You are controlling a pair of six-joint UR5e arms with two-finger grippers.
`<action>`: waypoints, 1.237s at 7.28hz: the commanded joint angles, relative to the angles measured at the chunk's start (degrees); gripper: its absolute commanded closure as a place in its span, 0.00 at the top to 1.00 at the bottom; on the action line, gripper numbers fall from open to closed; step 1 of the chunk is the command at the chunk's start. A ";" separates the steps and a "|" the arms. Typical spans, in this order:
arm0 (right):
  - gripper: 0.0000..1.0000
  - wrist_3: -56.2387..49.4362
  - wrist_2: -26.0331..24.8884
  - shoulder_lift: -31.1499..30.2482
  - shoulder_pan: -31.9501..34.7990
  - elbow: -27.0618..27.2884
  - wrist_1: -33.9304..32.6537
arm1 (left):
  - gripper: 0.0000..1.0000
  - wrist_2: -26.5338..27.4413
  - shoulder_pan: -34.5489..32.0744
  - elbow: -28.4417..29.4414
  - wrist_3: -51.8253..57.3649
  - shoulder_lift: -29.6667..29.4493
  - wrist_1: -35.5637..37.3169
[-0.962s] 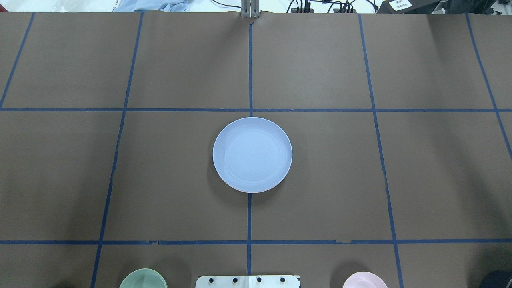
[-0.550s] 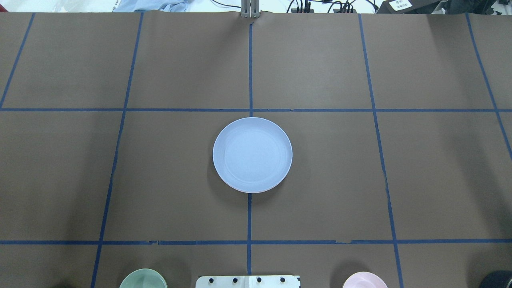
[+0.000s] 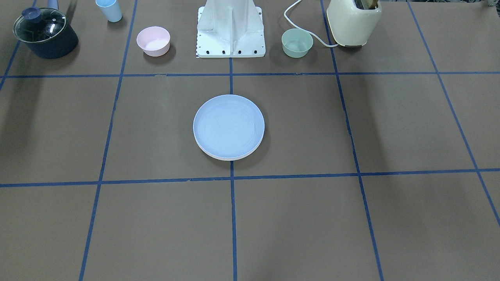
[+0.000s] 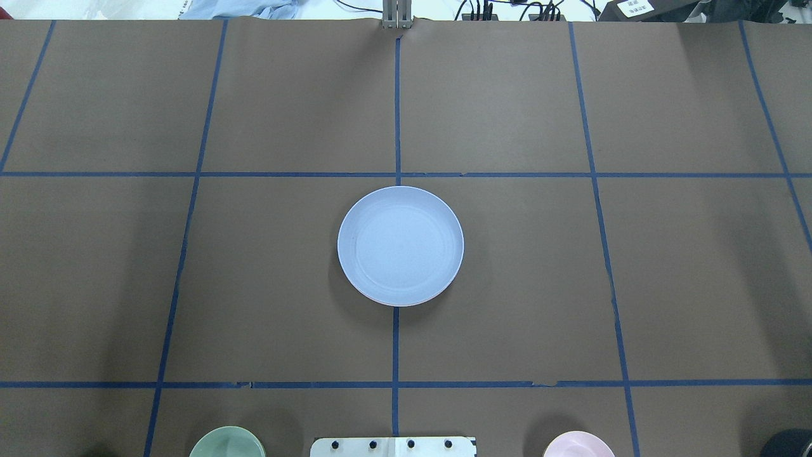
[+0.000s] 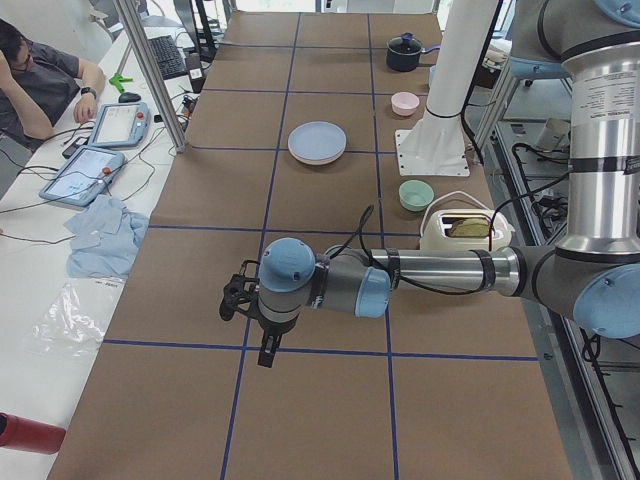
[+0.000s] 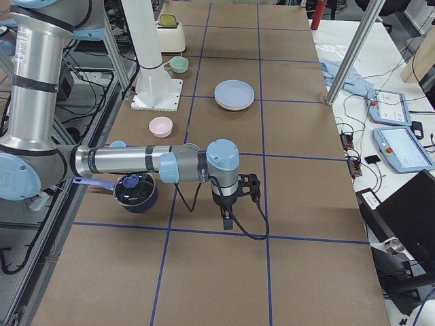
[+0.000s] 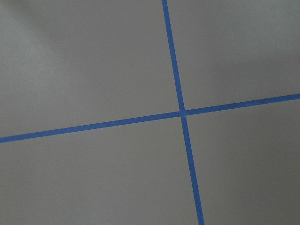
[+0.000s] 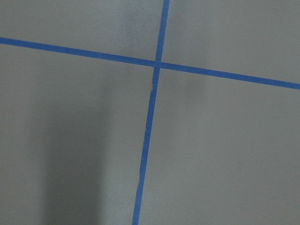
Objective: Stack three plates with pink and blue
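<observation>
Stack of plates (image 3: 229, 127) sat at the table (image 4: 266, 285) centre, over a tape line. The blue plate (image 4: 400, 245) was on top, matte and shallow with a low rim, and paler rims peeked out under its edge, colours hard to read. Stacking looked done, with nothing obvious left. Pink bowl (image 3: 153, 41) and mint bowl (image 3: 297, 43) stood well apart, by the robot base. Left gripper (image 5: 267, 355) and right gripper (image 6: 226, 223) hung far from the stack with no plate in either; whether released or clenched, cannot tell.

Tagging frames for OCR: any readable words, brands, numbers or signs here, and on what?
None can be read.
White label, overhead view's top right: print too blurred.
Left arm: small print on its tube, too small.
Right arm: likewise, too small.
Plates: no markings visible.
</observation>
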 commanded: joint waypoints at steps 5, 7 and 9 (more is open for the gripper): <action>1.00 -0.02 0.26 0.03 -0.04 -2.60 0.50 | 1.00 0.69 2.47 -0.42 -0.51 0.28 0.09; 1.00 0.07 1.13 0.03 -0.04 -2.69 0.41 | 1.00 0.60 6.79 -1.04 -0.60 0.28 -0.08; 1.00 -0.37 2.72 0.03 -0.04 -2.95 0.67 | 1.00 0.77 6.71 -0.86 -0.51 0.54 -0.08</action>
